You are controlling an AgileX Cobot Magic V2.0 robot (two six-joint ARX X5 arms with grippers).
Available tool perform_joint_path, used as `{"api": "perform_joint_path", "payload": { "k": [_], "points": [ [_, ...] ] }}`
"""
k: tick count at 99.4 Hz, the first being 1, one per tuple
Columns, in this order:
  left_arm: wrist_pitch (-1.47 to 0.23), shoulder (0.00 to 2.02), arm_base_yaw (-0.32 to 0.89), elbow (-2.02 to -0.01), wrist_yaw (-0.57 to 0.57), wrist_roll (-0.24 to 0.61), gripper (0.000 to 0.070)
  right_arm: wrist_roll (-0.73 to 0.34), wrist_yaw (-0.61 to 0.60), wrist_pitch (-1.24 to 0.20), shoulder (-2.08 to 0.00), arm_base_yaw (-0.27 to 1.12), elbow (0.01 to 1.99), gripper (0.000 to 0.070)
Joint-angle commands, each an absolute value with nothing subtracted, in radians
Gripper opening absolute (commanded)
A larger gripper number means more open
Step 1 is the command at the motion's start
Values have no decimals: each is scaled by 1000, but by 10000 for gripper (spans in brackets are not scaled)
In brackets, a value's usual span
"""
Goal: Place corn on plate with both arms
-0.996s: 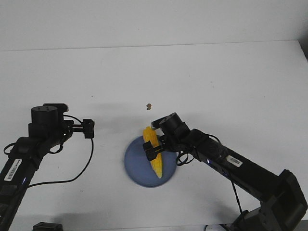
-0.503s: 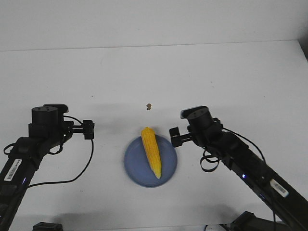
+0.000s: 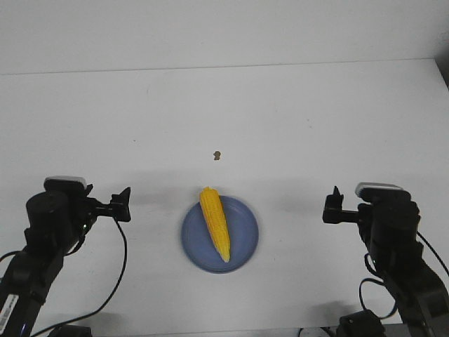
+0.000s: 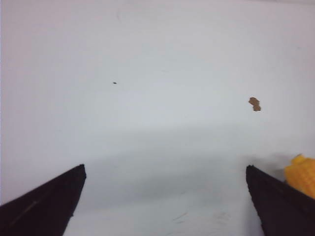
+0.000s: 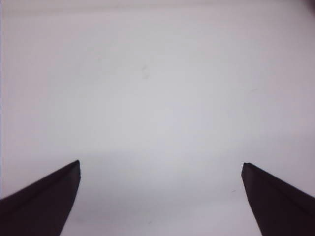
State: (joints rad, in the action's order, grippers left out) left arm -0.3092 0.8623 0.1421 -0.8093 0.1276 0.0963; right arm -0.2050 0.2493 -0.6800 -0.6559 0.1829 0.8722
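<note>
The corn (image 3: 215,224) lies on the blue plate (image 3: 243,246), thick end over the far rim. Both hands, left (image 3: 124,204) and right (image 3: 332,206), stand spread apart, holding nothing, well clear either side. Only the left wrist view catches a corn end and the brown speck (image 4: 254,103); the right wrist view shows bare white surface (image 5: 157,98).

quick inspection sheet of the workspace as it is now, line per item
surface: white table, bare apart from the items below
job's things: corn lies on the blue plate, its thick end over the far rim
clutter: small brown speck beyond the plate
grippers: left gripper and right gripper both open and empty, on either side of the plate, apart from it
cables: black cable loops by the left arm; another by the right arm
surroundings: pale wall behind the table, nothing else seen
</note>
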Motion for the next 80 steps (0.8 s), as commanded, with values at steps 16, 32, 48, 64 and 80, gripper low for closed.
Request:
{"api": "perform_joint_path", "payload": {
  "k": [16,32,48,64,80],
  "points": [
    [-287,677,144,-691,102,102,667,-176,183,-546,-428,171,675,700],
    [-245,569,144,-622,65,125,672,-176,149,-506,-311,171,555,700],
    [-237,534,144,-609,41,124,672,-137,107,-458,-267,171,548,700],
    [-231,535,144,-609,40,124,666,-99,106,-447,-270,171,548,699],
    [-238,535,144,-609,40,124,545,-77,107,-442,-270,171,548,188]
  ]
}}
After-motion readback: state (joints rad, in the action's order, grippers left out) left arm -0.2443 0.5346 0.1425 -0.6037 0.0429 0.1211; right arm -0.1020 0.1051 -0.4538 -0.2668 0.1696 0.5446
